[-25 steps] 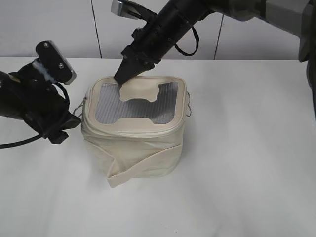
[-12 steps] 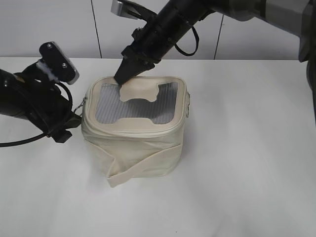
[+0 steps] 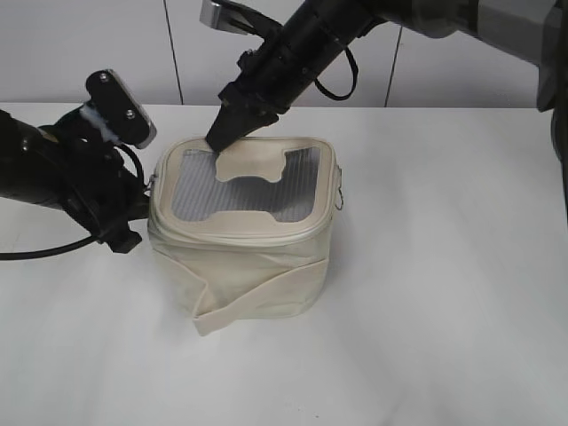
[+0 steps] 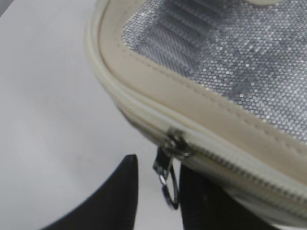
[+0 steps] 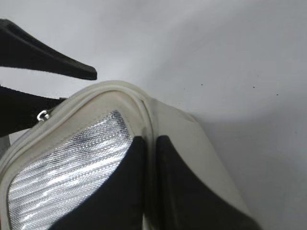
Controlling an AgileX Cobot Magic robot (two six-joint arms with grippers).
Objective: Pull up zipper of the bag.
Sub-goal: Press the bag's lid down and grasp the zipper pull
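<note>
The cream bag [image 3: 248,257] stands mid-table with its grey mesh lid [image 3: 240,191] facing up. My right gripper [image 3: 222,135] is shut on the lid's back rim [image 5: 149,125], one finger on each side [image 5: 150,140]. My left gripper [image 3: 139,213] is at the bag's left side and is open. In the left wrist view the zipper's silver slider [image 4: 175,142] sits on the zipper line. Its ring pull [image 4: 169,187] hangs between my two left fingers [image 4: 159,165], which are not touching it. A second ring pull [image 3: 339,201] hangs on the bag's right side.
The white table [image 3: 444,293] stretches around the bag. A wide cream strap [image 3: 257,297] wraps the bag's front and folds out at the lower left. A white panelled wall [image 3: 106,53] stands behind. My left fingers also show in the right wrist view [image 5: 48,64].
My left gripper has moved right and slightly up, closing in on the bag's left side. The right gripper and the bag have not moved.
</note>
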